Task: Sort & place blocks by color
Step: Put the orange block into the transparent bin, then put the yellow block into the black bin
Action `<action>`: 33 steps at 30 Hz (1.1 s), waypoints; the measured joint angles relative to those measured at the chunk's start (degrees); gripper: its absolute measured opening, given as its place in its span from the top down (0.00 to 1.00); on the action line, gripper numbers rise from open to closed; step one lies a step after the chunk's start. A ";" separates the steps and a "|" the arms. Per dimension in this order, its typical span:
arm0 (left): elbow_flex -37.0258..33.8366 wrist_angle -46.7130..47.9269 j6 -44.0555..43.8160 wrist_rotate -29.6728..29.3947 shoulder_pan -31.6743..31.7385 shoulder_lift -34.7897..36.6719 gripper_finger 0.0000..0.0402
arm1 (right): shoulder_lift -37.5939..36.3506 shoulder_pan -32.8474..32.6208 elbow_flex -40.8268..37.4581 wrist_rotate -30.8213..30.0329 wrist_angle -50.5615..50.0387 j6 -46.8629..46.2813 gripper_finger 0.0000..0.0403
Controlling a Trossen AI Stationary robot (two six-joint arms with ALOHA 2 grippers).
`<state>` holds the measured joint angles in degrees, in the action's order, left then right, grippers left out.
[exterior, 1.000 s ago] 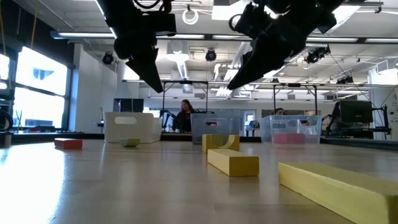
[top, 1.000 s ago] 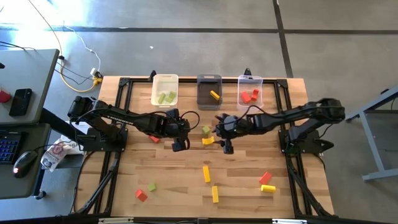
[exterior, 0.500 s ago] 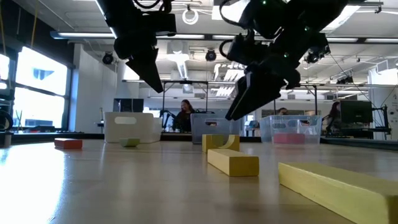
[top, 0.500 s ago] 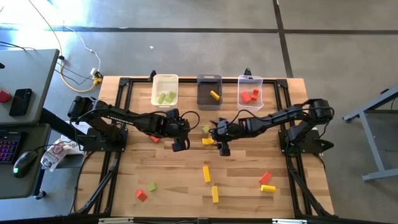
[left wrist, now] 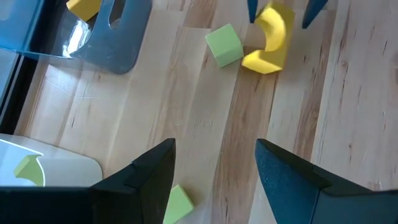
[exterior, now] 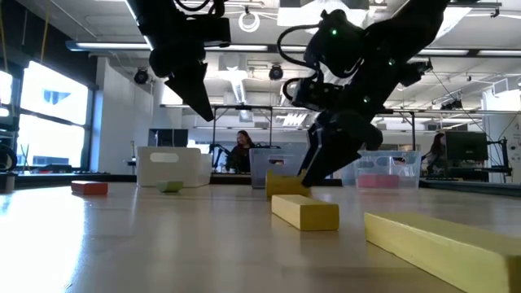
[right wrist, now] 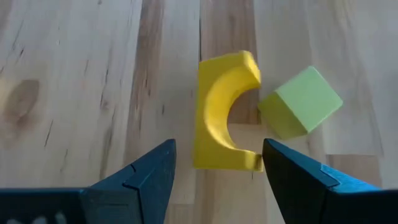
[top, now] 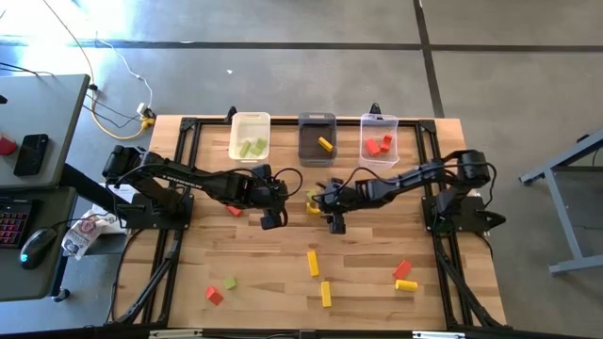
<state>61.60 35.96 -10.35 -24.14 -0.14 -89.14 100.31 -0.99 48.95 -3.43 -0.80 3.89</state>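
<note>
My right gripper low over the desk at frame centre, fingers apart astride a curved yellow block, green cube touching it, left gripper open nearby.

This is looking like a robotics lab or open workshop hall: a wooden-topped table on a black metal frame is standing on a bare concrete floor, with cables trailing across it to a side desk carrying a keyboard and mouse. Behind the table, ceiling lights and exposed ducts are hanging over more workstations, a monitor is standing at the far side, and a person is sitting in the background.
</note>
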 joint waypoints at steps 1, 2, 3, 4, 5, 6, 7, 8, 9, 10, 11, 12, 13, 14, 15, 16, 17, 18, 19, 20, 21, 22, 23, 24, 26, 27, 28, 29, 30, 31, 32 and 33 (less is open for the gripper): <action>0.00 -0.01 0.00 0.00 0.00 0.00 0.48 | 0.24 0.25 0.00 0.40 0.11 0.01 0.44; 0.00 -0.01 0.00 0.00 0.00 0.00 0.48 | 0.52 0.43 0.01 0.54 0.11 0.00 0.44; 0.00 -0.02 0.00 0.00 0.00 0.00 0.48 | 0.79 0.61 0.00 0.54 0.05 0.01 0.44; 0.00 -0.02 0.00 0.00 0.00 0.00 0.48 | 0.97 0.64 0.00 0.54 -0.06 0.01 0.44; 0.00 -0.02 0.00 0.00 0.00 0.00 0.48 | 1.01 0.65 0.00 0.52 0.02 0.01 0.44; 0.00 -0.02 0.00 0.00 0.00 0.00 0.48 | 1.01 0.65 0.00 0.43 0.27 0.01 0.44; 0.00 -0.02 0.00 0.00 0.00 0.00 0.48 | 1.01 0.65 0.00 0.36 0.51 0.00 0.44; 0.00 -0.02 0.00 0.00 0.00 0.00 0.48 | 1.01 0.63 0.00 0.36 0.69 -0.27 0.44; 0.00 -0.02 0.00 0.00 0.00 0.00 0.48 | 1.01 0.65 0.00 0.36 0.94 -0.47 0.44; 0.00 -0.03 0.00 0.00 0.00 0.00 0.48 | 1.01 0.65 0.00 0.34 1.33 -0.82 0.44; 0.00 -0.04 0.00 0.00 0.00 0.00 0.48 | 1.01 0.63 0.00 0.29 1.60 -0.84 0.44; 0.00 -0.04 0.00 0.00 0.00 0.00 0.48 | 1.01 0.64 0.00 0.24 1.73 -0.86 0.44; 0.00 -0.04 0.00 0.00 0.00 0.00 0.48 | 1.01 0.65 0.00 0.00 1.85 -1.09 0.44; 0.00 -0.04 0.00 0.00 0.00 0.00 0.48 | 1.01 0.64 0.00 -0.51 1.89 -1.50 0.44; 0.00 -0.04 0.00 0.00 0.00 0.00 0.48 | 1.01 0.64 0.00 -1.04 1.90 -2.07 0.44; 0.00 -0.05 0.00 0.00 0.00 0.00 0.48 | 1.01 0.65 0.00 -1.34 1.89 -2.42 0.44; 0.00 -0.06 0.00 0.00 0.00 0.00 0.48 | 1.01 0.63 0.00 -1.70 1.88 -2.66 0.44; 0.00 -0.05 0.00 0.00 0.00 0.00 0.48 | 1.01 0.63 0.00 -2.01 1.90 -2.94 0.45; 0.00 -0.04 0.00 0.00 0.00 0.00 0.48 | 1.01 0.65 0.00 -2.05 1.88 -3.46 0.46; 0.00 -0.05 0.00 0.00 0.00 0.00 0.48 | 1.01 0.65 0.00 -2.05 1.84 -3.91 0.48; 0.00 -0.06 0.00 0.00 0.00 0.00 0.48 | 1.01 0.65 0.00 -2.03 1.76 -4.40 0.50; 0.00 -0.06 0.00 0.00 0.00 0.00 0.48 | 1.01 0.65 0.00 -1.98 1.68 -5.10 0.53; 0.00 -0.06 0.00 0.00 0.00 0.00 0.48 | 1.01 0.65 0.00 -1.91 1.57 -5.68 0.56; 0.00 -0.04 0.00 0.00 0.01 0.00 0.48 | 1.01 0.65 0.00 -1.90 1.46 -6.54 0.59; 0.00 -0.04 0.00 0.00 0.00 0.00 0.48 | 1.01 0.65 0.00 -1.61 1.16 -7.03 0.66; 0.00 -0.05 0.00 0.00 0.00 0.00 0.48 | 0.95 0.65 0.02 -1.28 1.12 -7.40 0.69; 0.00 -0.04 0.00 0.00 0.00 0.00 0.48 | 0.92 0.67 0.03 -1.00 1.10 -7.75 0.72; 0.00 -0.04 0.00 0.00 0.00 0.00 0.48 | 0.91 0.70 0.04 -0.87 1.09 -7.96 0.74; 0.00 -0.04 0.00 0.00 0.00 0.00 0.48 | 0.90 0.70 0.04 -0.80 1.06 -7.98 0.74; 0.00 -0.04 0.00 0.00 0.00 0.00 0.48 | 0.90 0.70 0.04 -0.78 1.05 -7.97 0.74; 0.00 -0.04 0.00 0.00 0.01 0.00 0.48 | 0.90 0.70 0.04 -0.78 1.05 -7.97 0.74; 0.00 -0.04 0.00 0.00 0.01 0.00 0.48 | 0.90 0.70 0.04 -0.78 1.03 -7.97 0.74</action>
<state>61.60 35.92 -10.35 -24.14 -0.14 -89.14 101.21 -0.30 48.99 -4.20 0.23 -4.08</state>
